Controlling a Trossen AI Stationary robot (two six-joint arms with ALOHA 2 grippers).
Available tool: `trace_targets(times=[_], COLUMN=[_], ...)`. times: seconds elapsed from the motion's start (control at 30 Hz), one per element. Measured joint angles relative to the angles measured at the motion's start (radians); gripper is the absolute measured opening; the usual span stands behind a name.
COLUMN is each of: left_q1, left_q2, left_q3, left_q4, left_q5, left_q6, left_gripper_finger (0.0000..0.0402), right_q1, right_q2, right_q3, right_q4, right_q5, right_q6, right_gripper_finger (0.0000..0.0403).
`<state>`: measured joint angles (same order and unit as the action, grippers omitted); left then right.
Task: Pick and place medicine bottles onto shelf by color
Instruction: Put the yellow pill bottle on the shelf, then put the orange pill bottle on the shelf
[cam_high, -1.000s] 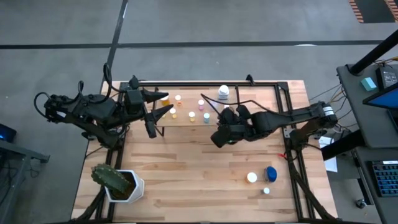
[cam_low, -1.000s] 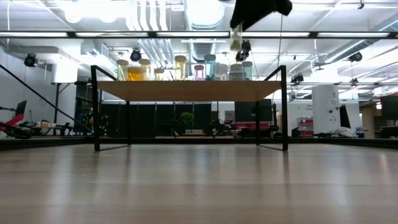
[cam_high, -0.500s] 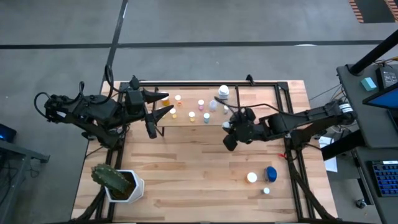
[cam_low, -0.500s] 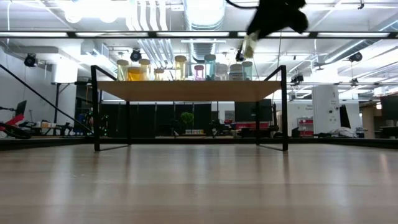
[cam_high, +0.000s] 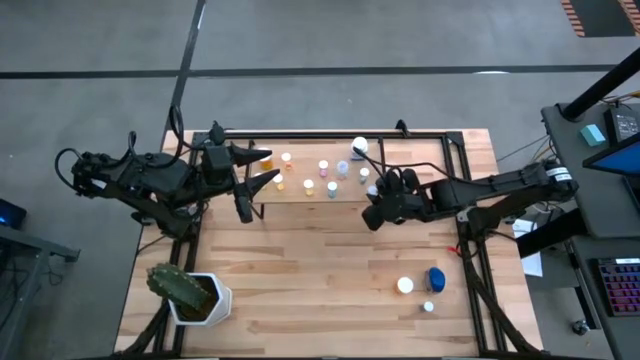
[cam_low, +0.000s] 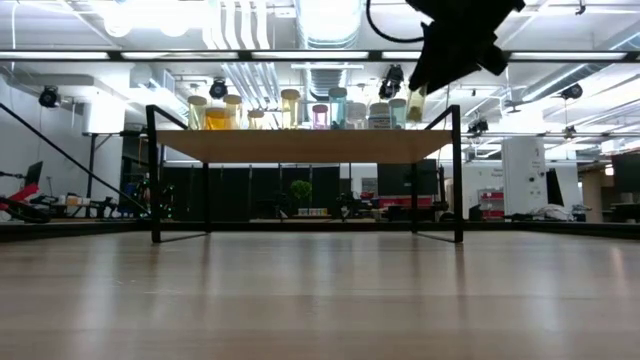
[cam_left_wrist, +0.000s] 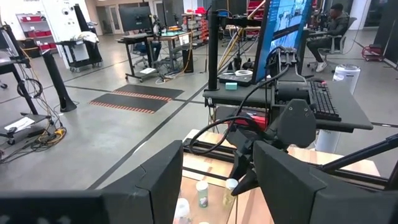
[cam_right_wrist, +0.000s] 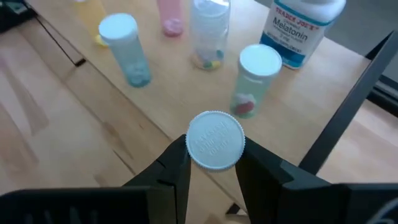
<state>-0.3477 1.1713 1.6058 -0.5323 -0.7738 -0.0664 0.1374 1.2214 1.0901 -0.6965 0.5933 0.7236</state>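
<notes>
The right gripper (cam_high: 373, 214) has moved toward the shelf's (cam_high: 300, 193) right end since a second ago, and it still pinches a small white-capped bottle (cam_right_wrist: 215, 140) between its fingers (cam_right_wrist: 177, 165), held up in the air just above the shelf edge near the other bottles (cam_right_wrist: 127, 56). The left gripper (cam_high: 262, 170) has not moved; it waits at the shelf's left end with its fingers spread apart and nothing between them. From the top camera the held bottle is mostly hidden under the dark arm, so its body colour is hard to tell, maybe pale yellow as in the low view.
</notes>
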Motion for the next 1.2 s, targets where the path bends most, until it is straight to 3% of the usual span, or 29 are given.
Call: trace_targets(times=[0.2, 0.6, 0.93, 1.2], left_q1=[0.0, 0.0, 0.0, 0.0], left_q2=[0.0, 0.0, 0.0, 0.0], left_q3=[0.0, 0.0, 0.0, 0.0], left_q4=[0.0, 0.001, 0.001, 0.001], left_q5=[0.0, 0.0, -0.001, -0.001], left_q6=[-0.003, -0.004, -0.005, -0.005], left_gripper_finger=[0.018, 0.018, 0.018, 0.018], right_q1=[-0.032, -0.044, -0.046, -0.046], right_q2=[0.025, 0.058, 0.058, 0.048], right_q3=[0.025, 0.071, 0.069, 0.068], right_q4=[-0.007, -0.076, -0.077, -0.076], right_q5=[-0.051, -0.052, -0.052, -0.052], right_q6=[-0.028, -0.011, 0.017, 0.037], right_gripper_finger=[0.0102, 0.0105, 0.0163, 0.0184])
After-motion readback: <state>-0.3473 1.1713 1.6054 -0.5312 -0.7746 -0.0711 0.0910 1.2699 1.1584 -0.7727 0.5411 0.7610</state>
